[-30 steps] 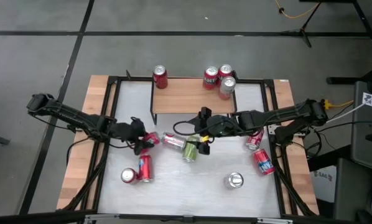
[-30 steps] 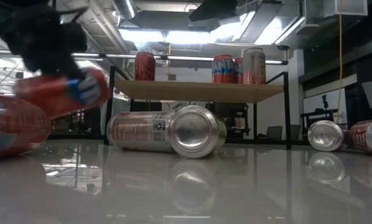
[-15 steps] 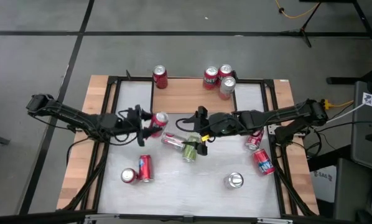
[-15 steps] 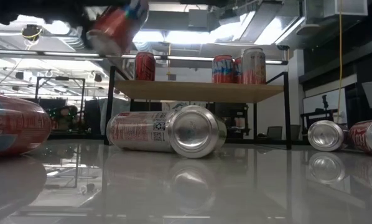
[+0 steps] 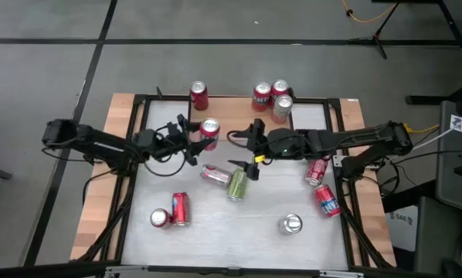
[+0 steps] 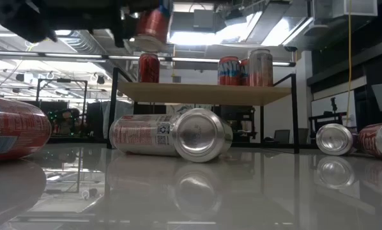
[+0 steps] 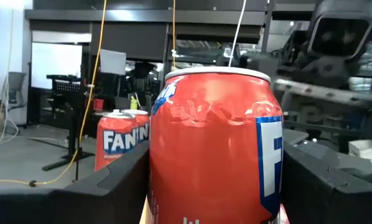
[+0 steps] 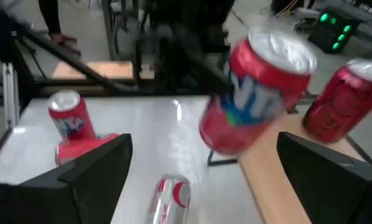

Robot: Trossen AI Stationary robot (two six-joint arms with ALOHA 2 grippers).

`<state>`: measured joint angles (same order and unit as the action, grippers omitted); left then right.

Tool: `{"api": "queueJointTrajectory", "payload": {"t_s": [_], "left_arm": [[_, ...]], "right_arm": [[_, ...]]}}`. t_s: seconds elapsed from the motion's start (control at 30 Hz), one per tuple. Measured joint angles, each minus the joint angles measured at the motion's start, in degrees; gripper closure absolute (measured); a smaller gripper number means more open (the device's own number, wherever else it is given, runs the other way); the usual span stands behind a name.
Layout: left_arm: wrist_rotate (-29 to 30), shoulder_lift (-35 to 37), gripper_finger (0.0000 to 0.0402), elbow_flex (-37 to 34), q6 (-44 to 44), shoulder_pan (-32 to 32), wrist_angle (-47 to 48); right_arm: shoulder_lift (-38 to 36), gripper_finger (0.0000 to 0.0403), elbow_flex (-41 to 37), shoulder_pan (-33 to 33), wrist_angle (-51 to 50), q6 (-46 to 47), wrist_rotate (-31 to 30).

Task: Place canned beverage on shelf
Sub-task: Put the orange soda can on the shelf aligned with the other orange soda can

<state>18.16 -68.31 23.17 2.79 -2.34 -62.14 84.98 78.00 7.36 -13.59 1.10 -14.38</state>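
Observation:
My left gripper (image 5: 202, 136) is shut on a red canned beverage (image 5: 208, 131), held in the air just in front of the shelf's near left corner. The can fills the left wrist view (image 7: 214, 149) and shows high up in the low view (image 6: 151, 22). The shelf (image 5: 239, 123) is a light-wood plank on black legs at the table's far side. One red can (image 5: 198, 95) stands on its left end and three cans (image 5: 273, 98) on its right part. My right gripper (image 5: 250, 144) hangs open just right of the held can, with nothing between its fingers. My left gripper pinches the red can's side wall (image 7: 164, 186) between its two fingers, one on each side of the can's body. The fingers reach in roughly level from the table's left. The can is lifted clear, close to upright with its top (image 5: 209, 125) up.
A silver-and-red can (image 5: 213, 174) and a green can (image 5: 237, 184) lie at the table's middle. One red can stands near left and one lies beside it, two more (image 5: 321, 187) lie at the right, and a silver can (image 5: 292, 224) stands near right. The shelf's middle is bare wood.
My left gripper has risen and gone toward the table's far edge and the shelf with the red can. It has turned the can from lying on its side to nearly upright. My right gripper has lifted a little.

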Motion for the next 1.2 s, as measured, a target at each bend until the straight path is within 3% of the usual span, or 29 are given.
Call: {"api": "queueJointTrajectory", "payload": {"t_s": [0.4,0.6,0.87,1.2], "left_arm": [[-8.72,-22.10,0.0131,17.18,0.02,-6.82,-1.97],[-10.76,-30.09,0.0131,24.41,0.79,-8.69,-1.94],[-11.74,-36.48,0.0131,28.46,1.25,-9.95,-2.36],[-11.43,-37.07,0.0131,28.46,1.16,-10.33,-2.67]], "right_arm": [[-5.35,0.0013,0.00,-1.16,-4.90,-5.20,-10.48],[-8.10,0.0013,0.00,-1.14,-10.58,-5.57,-11.14],[-10.88,0.0013,0.07,-2.09,-17.08,-2.22,-13.67],[-10.96,0.0013,0.02,-9.16,-20.48,5.28,-12.97]]}}
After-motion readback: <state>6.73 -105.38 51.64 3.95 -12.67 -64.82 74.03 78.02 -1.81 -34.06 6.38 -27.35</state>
